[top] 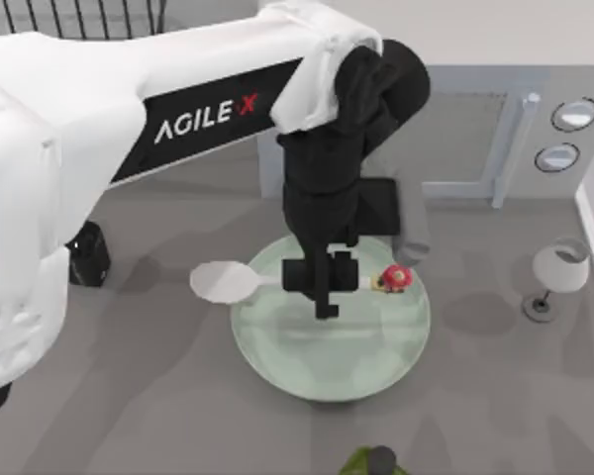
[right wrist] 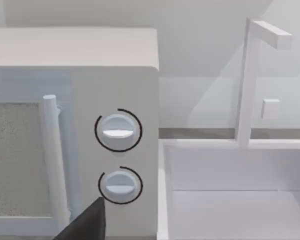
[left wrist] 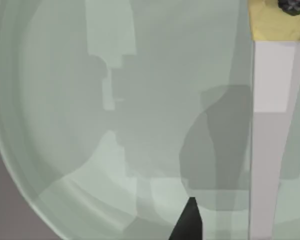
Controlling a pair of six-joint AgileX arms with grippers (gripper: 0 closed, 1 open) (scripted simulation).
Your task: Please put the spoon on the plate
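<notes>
White spoon (top: 240,282) held mid-handle in closed jaws of left gripper (top: 326,297) over plate (top: 376,361), bowl overhanging rim. Shift rightward, lower gently, then release.

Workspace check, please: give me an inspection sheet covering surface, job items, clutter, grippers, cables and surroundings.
Surface: grey table.
Job's things: spoon lies across plate, bowl overhanging the plate's left rim, mushroom end inside the right rim.
Clutter: wine glass at right; green bottle at the near edge; black object at left.
Grippers: left gripper over the spoon handle; right gripper faces the microwave.
Cables: nothing seen.
Surroundings: microwave, white sink.
</notes>
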